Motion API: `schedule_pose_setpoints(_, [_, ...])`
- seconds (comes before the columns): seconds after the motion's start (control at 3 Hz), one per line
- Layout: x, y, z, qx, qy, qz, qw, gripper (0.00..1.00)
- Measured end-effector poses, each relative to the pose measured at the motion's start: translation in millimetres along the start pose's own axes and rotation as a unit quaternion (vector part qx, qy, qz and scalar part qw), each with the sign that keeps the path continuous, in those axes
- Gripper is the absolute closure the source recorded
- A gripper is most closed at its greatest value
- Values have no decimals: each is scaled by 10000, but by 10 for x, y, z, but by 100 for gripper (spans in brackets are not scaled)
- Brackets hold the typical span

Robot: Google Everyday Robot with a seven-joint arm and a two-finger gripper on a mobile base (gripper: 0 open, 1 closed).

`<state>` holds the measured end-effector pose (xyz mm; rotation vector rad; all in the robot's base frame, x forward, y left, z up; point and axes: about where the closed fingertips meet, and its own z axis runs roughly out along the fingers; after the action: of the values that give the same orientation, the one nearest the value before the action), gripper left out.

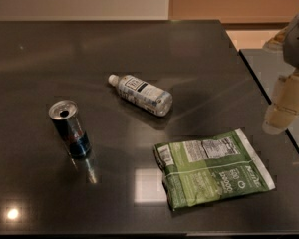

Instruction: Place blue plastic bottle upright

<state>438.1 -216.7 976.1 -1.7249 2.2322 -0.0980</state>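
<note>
The blue plastic bottle (pixel 140 94) lies on its side near the middle of the dark table (pixel 139 44). It is clear, with a white cap pointing to the upper left and a white label with a dark band. My gripper (pixel 283 106) hangs at the right edge of the view, above the table's right edge and well to the right of the bottle. It touches nothing.
A blue-and-silver drink can (pixel 70 129) stands upright at the left. A green snack bag (pixel 212 168) lies flat at the front right. The table's right edge runs diagonally under the gripper, with a second surface (pixel 269 63) beyond it.
</note>
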Motion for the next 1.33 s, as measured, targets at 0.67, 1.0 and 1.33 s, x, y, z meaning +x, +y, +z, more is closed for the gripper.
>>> schedule_pose_setpoints(0.67, [-74,-40,38,-66,152,-20,9999,0])
schedule_pose_setpoints(1.0, [-278,-208,205,-246,340,25,9991,0])
schedule_pose_setpoints(1.33, [-603,-364,471,-441,500,209,9976,0])
